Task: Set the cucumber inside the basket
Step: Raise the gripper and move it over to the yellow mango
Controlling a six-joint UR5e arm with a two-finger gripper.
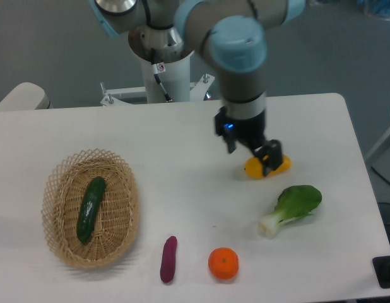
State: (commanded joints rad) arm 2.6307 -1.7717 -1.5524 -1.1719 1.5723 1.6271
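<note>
The cucumber (91,209) lies flat inside the basket (127,189), along its length, so I judge the task as done, and the claw (252,153) hangs far away on the right side of the table (182,145), with its fingers apart and nothing between them. The risk now is small and it concerns other things: the claw is high above the yellow fruit (281,165), and if it goes lower and sweeps sideways it can push this fruit or the bok choy (295,206) near it.
</note>
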